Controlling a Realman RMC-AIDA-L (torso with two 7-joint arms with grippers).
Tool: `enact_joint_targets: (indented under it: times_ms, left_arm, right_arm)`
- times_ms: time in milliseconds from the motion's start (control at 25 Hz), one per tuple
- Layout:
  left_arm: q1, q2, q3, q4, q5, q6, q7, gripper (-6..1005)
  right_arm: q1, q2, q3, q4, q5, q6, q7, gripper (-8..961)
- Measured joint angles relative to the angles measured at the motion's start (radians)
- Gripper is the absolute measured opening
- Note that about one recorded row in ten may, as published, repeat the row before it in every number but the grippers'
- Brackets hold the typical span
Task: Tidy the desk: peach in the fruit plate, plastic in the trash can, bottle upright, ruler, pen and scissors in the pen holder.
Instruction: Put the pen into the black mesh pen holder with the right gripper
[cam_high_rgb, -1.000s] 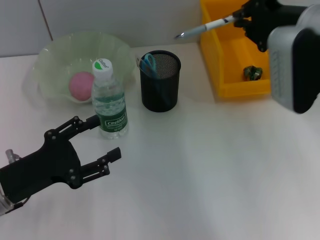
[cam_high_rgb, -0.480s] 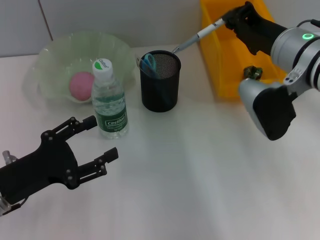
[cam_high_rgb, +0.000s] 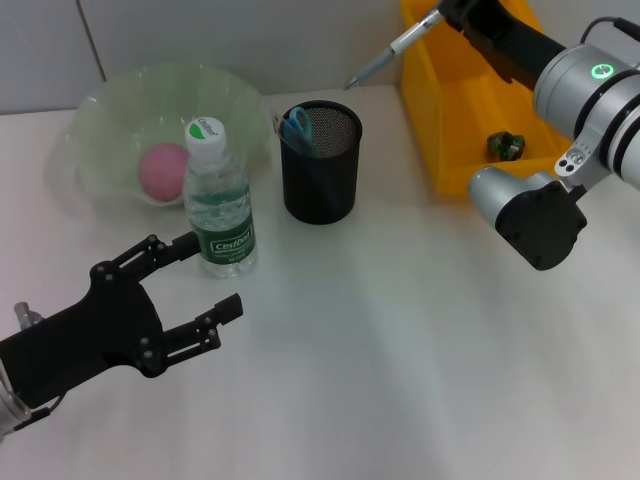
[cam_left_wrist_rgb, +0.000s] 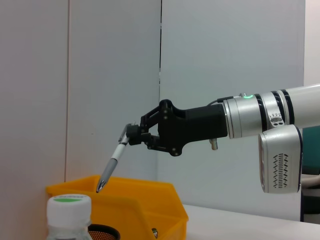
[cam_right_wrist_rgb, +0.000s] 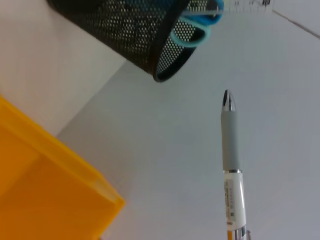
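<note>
Right hand — we find it raised at the far side of the counter, above the back corner of the yellow plastic bin. Its black fingers are closed on the top end of a grey-and-white ballpoint pen. The pen slants down and away from the hand, tip lowest, pointing toward the black mesh pen holder. The tip hangs in the air beyond and above the holder's far rim, not inside it; in the right wrist view the pen and the holder show clear space between them.

In the holder we see the blue loop handles of a pair of scissors and a clear strip beside them, likely the ruler, though we cannot be sure.

A small dark green crumpled object lies on the bin floor, below the right arm.

Left hand — low over the near part of the counter, fingers spread wide apart, holding nothing. Just past its upper finger stands a clear plastic water bottle with green label and white cap, upright. Beyond the bottle sits a pale green translucent fruit plate with a wavy rim, and a pink peach rests inside it.
</note>
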Motion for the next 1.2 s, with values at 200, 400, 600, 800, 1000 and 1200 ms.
enact_joint_targets:
  times_ms: [200, 400, 600, 800, 1000, 1200]
  left_arm:
    - [-0.001, 0.0, -0.001, -0.003, 0.0, 0.0, 0.001, 831]
    - [-0.004, 0.0, 0.0, -0.004, -0.001, 0.0, 0.007, 830]
    - [-0.003, -0.003, 0.0, -0.004, -0.001, 0.008, 0.046, 830]
    - [0.004, -0.005, 0.004, -0.015, -0.004, 0.011, 0.084, 830]
    - [0.001, -0.006, 0.002, -0.043, -0.005, 0.019, 0.124, 830]
    - [-0.004, -0.006, 0.003, -0.063, -0.013, 0.029, 0.147, 830]
  right_arm:
    - [0.008, -0.005, -0.009, -0.009, -0.066, 0.015, -0.001, 108]
    - [0.006, -0.004, -0.027, -0.001, -0.167, 0.051, -0.001, 108]
    - [0.013, -0.003, -0.041, 0.077, -0.251, 0.166, -0.001, 108]
    - [0.016, -0.003, -0.065, 0.102, -0.273, 0.224, -0.033, 108]
    - [0.036, -0.008, -0.082, 0.133, -0.273, 0.268, -0.055, 109]
    - [0.061, -0.026, -0.106, 0.176, -0.274, 0.307, -0.087, 108]
